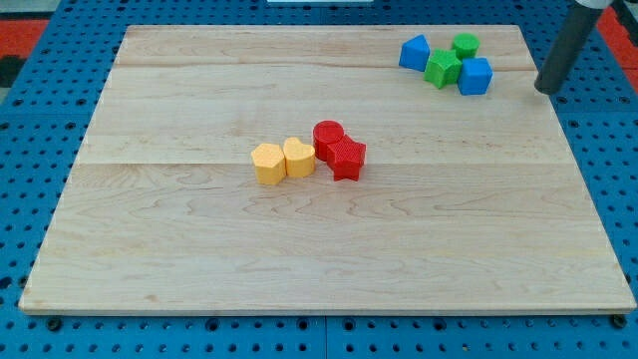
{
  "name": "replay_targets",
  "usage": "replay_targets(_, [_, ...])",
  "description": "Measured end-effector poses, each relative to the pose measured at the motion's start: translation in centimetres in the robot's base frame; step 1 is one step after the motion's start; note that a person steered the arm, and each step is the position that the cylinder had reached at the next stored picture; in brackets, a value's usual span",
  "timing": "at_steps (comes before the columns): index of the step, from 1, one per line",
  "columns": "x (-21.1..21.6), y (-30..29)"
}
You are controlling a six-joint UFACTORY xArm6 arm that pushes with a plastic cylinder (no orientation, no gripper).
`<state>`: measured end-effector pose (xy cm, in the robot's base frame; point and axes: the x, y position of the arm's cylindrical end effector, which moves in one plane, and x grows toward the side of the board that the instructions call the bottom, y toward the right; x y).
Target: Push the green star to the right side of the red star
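The green star (443,69) lies near the view's top right, wedged between a blue block (415,52) on its left, a blue cube (476,76) on its right and a green round block (465,45) above it. The red star (348,159) lies near the board's middle, touching a red round block (328,138) at its upper left. My tip (546,89) is at the board's right edge, to the right of the blue cube and apart from it, far from the red star.
A yellow hexagon block (268,163) and a yellow heart block (298,158) lie side by side just left of the red blocks. The wooden board (199,249) rests on a blue pegboard surface (20,150).
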<state>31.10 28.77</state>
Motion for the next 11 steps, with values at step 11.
replay_targets(11, [9.0, -10.8])
